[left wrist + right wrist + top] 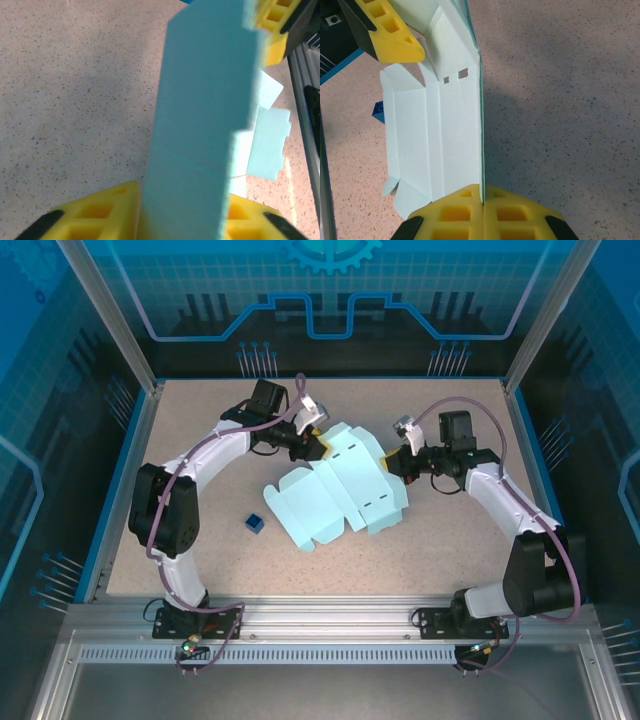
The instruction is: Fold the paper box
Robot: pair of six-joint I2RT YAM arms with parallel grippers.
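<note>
Speckled tabletop (450, 550) — paper box (340, 490) lies crosswise, one edge raised.

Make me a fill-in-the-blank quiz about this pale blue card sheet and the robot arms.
The right gripper is ___ on the pale light-blue card sheet. In the overhead view, the tiny dark blue cube sits to the sheet's ___. The right gripper's fingers are coloured ___.
Missing words: shut, left, yellow.

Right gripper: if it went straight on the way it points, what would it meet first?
The right gripper is shut on the paper box, so that sheet comes first; beyond, likely the left gripper, depth unclear.
</note>
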